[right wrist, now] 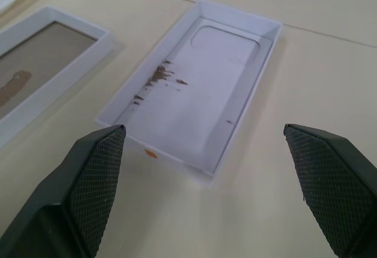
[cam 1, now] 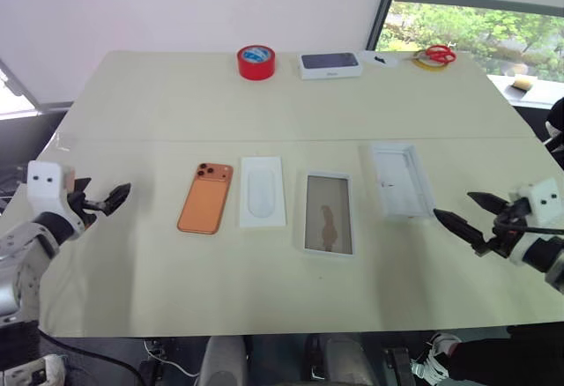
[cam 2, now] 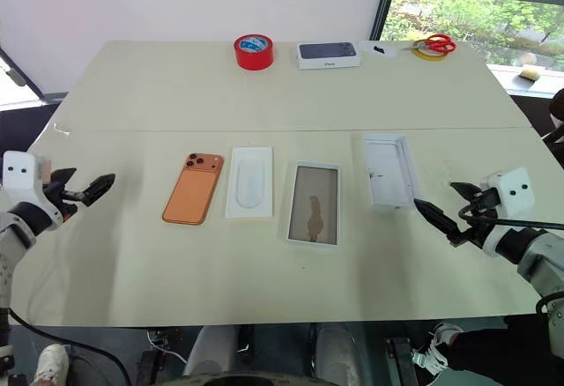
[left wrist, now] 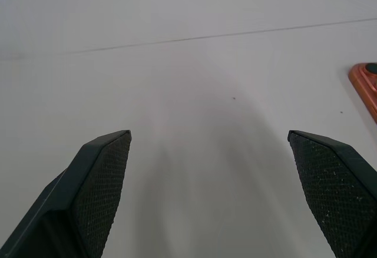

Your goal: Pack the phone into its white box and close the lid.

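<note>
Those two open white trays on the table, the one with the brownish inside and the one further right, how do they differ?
The white box has a glossy brownish inside; the lid is plain white inside. The white box lies beside the flat white insert; the lid lies nearer the right gripper. Both are shallow, rimmed, empty rectangles, open side up.

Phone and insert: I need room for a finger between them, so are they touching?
Apart. In the left eye view a strip of bare table separates the phone from the insert.

Phone point(cam 1: 205, 197), white box point(cam 1: 328, 213), lid point(cam 1: 401, 181) lie apart.
</note>
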